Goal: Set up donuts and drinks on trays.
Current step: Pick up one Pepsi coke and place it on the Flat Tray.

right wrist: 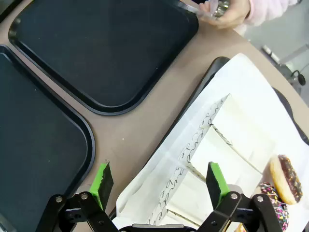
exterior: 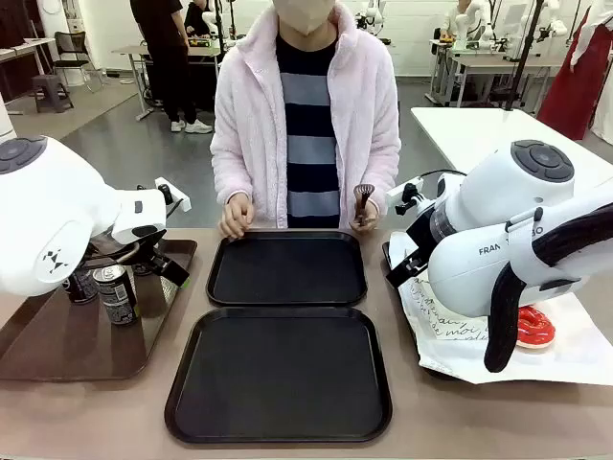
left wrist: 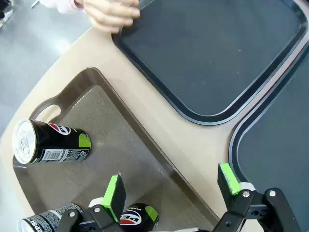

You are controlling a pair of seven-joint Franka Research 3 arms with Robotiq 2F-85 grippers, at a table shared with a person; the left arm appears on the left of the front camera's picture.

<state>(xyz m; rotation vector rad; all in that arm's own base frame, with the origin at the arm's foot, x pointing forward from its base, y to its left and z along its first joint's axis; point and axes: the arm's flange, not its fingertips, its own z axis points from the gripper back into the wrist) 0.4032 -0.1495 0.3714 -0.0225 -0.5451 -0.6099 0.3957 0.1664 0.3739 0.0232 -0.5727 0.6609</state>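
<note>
Robotics lab: white left arm [exterior: 57, 206] and right arm [exterior: 508, 230] at a tan table [exterior: 96, 412]; grey floor [exterior: 124, 144], white worktables [exterior: 469, 59] at 1 o'clock, chair [exterior: 69, 46] at 10 o'clock.

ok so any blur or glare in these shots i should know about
Left wrist view: the person's hand at the top edge is smeared by motion blur, while the can at the left edge is crisp. Right wrist view: the white paper is very bright, with little texture left. Front view: even light, a soft sheen on the brown tray.
</note>
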